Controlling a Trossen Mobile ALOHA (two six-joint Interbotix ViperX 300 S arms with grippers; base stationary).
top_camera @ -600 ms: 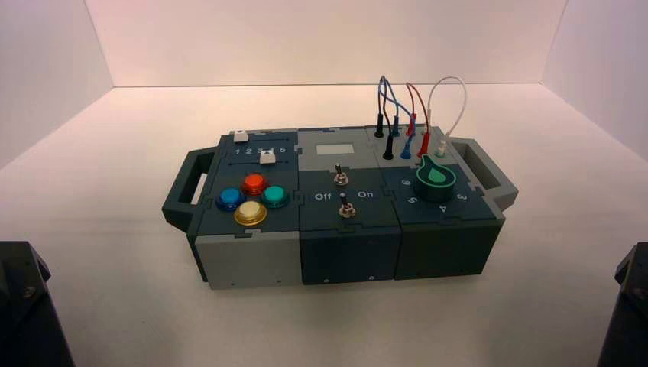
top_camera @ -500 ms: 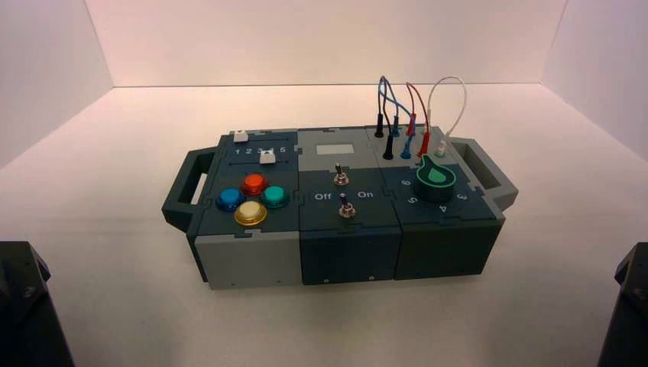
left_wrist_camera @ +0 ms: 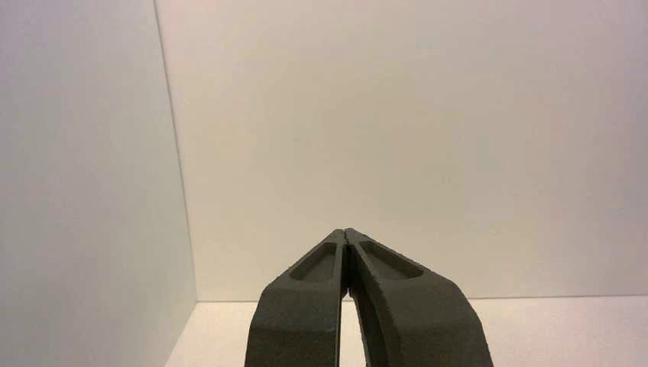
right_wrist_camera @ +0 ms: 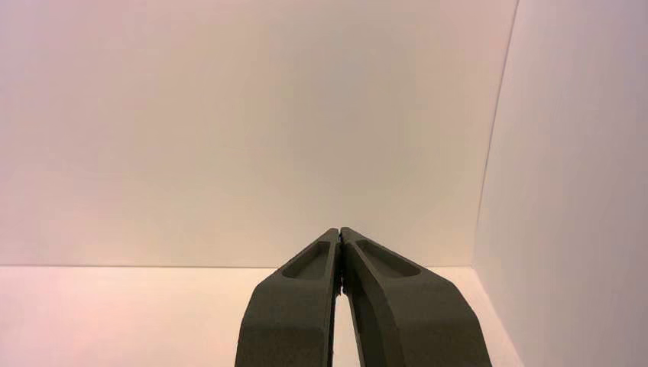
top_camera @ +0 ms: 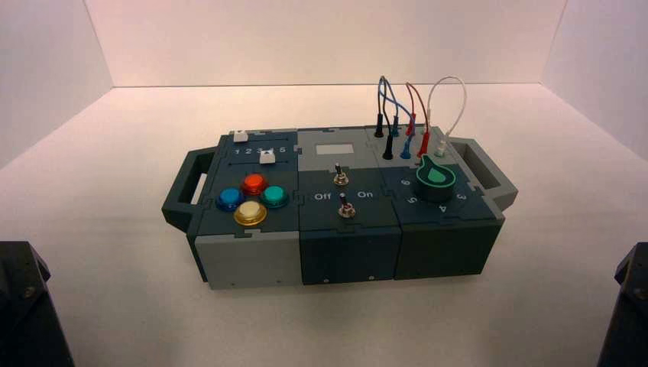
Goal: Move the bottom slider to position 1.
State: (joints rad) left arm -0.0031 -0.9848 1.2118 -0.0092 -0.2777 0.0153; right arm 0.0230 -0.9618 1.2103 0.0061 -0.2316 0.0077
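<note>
The box (top_camera: 252,260) stands mid-table in the high view. On its far left panel the bottom slider (top_camera: 267,157), a small white square knob, sits below the printed row of digits, to the right of the digit 1 (top_camera: 238,151). The other white square knob (top_camera: 241,136) sits above that row, near the far edge. My left gripper (left_wrist_camera: 346,232) is shut and empty, facing the white wall. My right gripper (right_wrist_camera: 339,230) is shut and empty, also facing the wall. Both arms are parked at the near corners, left arm (top_camera: 27,306) and right arm (top_camera: 630,306), far from the box.
Round buttons, orange (top_camera: 254,183), blue (top_camera: 229,199), teal (top_camera: 275,196) and yellow (top_camera: 250,213), lie in front of the sliders. Two toggle switches (top_camera: 341,177) stand mid-box, a green knob (top_camera: 435,178) at the right, plugged wires (top_camera: 405,115) behind it. White walls enclose the table.
</note>
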